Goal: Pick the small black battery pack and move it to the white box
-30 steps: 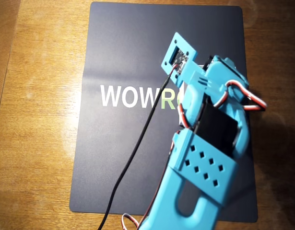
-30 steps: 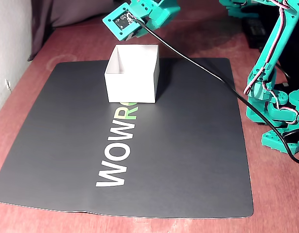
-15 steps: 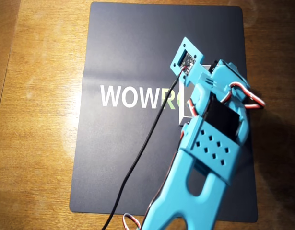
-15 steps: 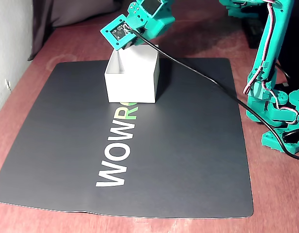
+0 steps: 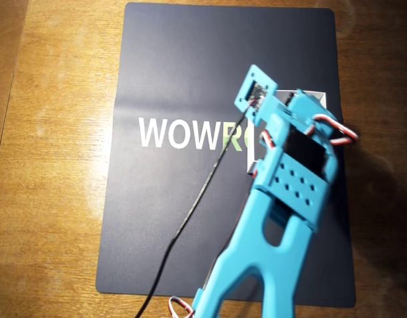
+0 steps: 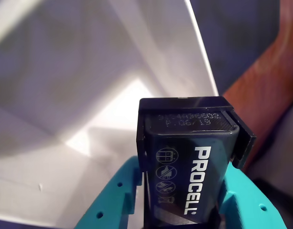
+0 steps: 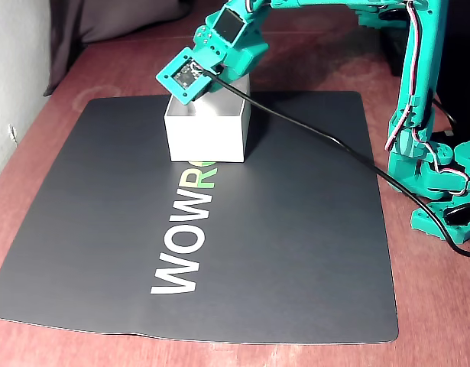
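Turquoise plastic arm, perforated bracket, red-white wires, black cable

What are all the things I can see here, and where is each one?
Battery pack: one, black with white PROCELL lettering, held between the gripper fingers inside the box opening.
White box: one, white, at the far end of the mat in the fixed view.
Mat: one, dark grey with WOWRO lettering, on the table.
Table: one, brown wood, under everything.
Black cable: one, running from the wrist camera toward the arm's base.
Arm: one, turquoise, reaching over the box.
Gripper: one, turquoise, shut on the battery pack.
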Controlling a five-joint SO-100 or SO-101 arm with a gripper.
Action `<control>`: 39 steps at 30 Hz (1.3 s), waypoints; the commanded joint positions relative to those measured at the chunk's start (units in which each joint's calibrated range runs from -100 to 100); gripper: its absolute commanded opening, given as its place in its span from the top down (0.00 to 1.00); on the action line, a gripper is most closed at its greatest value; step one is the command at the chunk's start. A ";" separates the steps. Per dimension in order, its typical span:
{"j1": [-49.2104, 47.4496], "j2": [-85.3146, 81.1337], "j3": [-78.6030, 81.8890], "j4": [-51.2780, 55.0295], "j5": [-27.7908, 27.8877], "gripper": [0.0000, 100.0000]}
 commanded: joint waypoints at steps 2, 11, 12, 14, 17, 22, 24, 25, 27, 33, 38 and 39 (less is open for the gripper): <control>-0.06 -0.38 -0.64 -1.07 0.42 0.94; 0.06 -0.38 -0.45 -0.45 0.42 0.94; 0.17 -0.38 -0.45 -0.45 0.42 0.94; 0.41 -0.38 -0.45 -0.36 0.42 0.94; 0.53 -0.38 -0.45 -0.36 0.42 0.94; 0.17 -0.38 -0.45 -0.36 0.42 0.94; 0.06 -0.38 -0.45 -0.36 0.42 0.94; 0.06 -0.38 -0.45 -0.36 0.42 0.93; 0.06 -0.38 -0.45 -0.36 0.42 0.88; -0.06 -0.38 -0.45 -0.36 0.20 0.80; -0.06 -0.38 -0.45 -0.28 0.26 0.80; -0.06 -0.38 -0.45 -0.28 0.20 0.80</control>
